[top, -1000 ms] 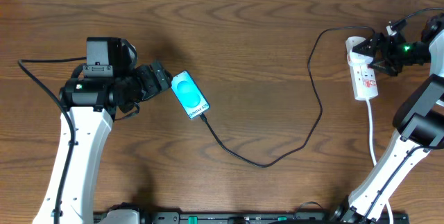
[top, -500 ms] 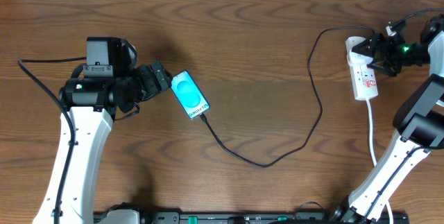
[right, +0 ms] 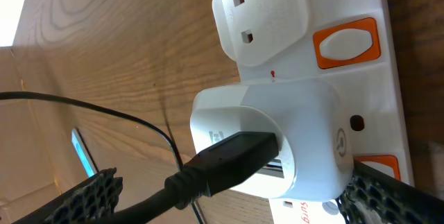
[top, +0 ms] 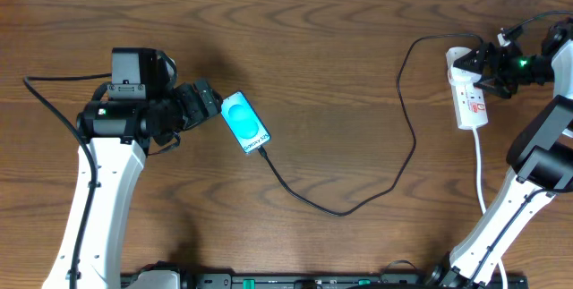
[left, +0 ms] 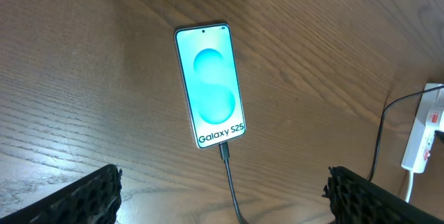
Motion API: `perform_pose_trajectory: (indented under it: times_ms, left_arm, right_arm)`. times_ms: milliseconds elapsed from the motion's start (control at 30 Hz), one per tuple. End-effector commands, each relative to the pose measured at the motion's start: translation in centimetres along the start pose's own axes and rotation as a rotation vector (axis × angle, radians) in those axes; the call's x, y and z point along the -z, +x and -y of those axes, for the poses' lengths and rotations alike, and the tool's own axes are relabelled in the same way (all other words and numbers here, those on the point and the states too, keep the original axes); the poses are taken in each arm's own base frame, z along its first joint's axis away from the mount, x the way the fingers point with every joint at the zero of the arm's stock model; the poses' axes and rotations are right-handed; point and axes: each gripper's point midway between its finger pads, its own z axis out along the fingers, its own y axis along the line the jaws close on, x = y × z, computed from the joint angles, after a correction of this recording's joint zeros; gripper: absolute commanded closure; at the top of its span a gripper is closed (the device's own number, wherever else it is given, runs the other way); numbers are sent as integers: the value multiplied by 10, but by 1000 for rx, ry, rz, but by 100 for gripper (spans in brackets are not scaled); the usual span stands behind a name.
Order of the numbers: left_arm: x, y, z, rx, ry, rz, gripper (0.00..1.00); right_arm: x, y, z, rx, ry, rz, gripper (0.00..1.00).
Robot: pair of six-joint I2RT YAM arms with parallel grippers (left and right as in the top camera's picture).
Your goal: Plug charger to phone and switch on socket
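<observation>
Wooden table [top: 313, 56], phone [top: 244, 122] just beside left end effector [top: 213, 102], charger [top: 340, 210] plugged in

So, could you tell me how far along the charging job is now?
Done: the charger is plugged into the bottom of the phone, and its other end sits in the white adapter on the socket. In hand: nothing; the left gripper and the right gripper are open, the right one at the socket. To do: pressing the orange switch; its state is unclear.
</observation>
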Motion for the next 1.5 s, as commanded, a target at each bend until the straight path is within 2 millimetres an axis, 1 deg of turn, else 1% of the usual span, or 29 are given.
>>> perform_pose_trajectory:
  times_ms: [0, 267, 433, 633, 1267, 1467]
  left_arm:
    - [1, -3, -2, 1, -13, 9, 5]
    - [1, -3, -2, 1, -13, 9, 5]
    - [1, -3, -2, 1, -13, 9, 5]
    - [1, -3, -2, 1, -12, 9, 5]
    - [1, -3, -2, 1, -13, 9, 5]
    - [1, -3, -2, 2, -13, 9, 5]
  right_arm:
    - [-40, 21, 17, -7, 42, -104, 1]
    - [-37, 20, 21, -20, 43, -97, 1]
    - [-25, 17, 31, -49, 57, -79, 1]
    - [-13, 16, 36, -72, 58, -68, 1]
    - [4, 9, 27, -67, 61, -51, 1]
    - [9, 3, 24, -51, 68, -33, 1]
